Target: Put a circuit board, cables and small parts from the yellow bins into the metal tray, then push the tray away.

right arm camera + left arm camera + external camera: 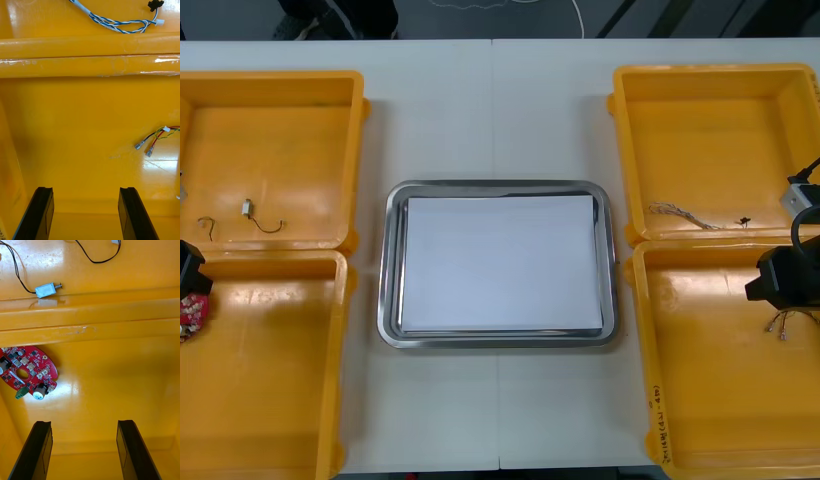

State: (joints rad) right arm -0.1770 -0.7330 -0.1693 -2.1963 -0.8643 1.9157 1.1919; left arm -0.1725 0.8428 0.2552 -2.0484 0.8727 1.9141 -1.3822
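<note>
A round red circuit board (28, 371) lies in the near left yellow bin (270, 370), ahead of my left gripper (84, 452) and off to one side of its open fingers, which hold nothing. That gripper (188, 270) hangs over the bin's middle. My right gripper (86, 215) is also open and holds nothing, over the near right bin (720, 400). A red and yellow cable (157, 137) lies beyond one finger. The metal tray (498, 190), white inside, sits at the table's middle.
The far right bin (710, 150) holds a twisted blue and white cable (116, 22). A small metal part (47, 290) on a black cable (99, 257) lies in the far left bin (275, 150). Bin walls stand between each pair.
</note>
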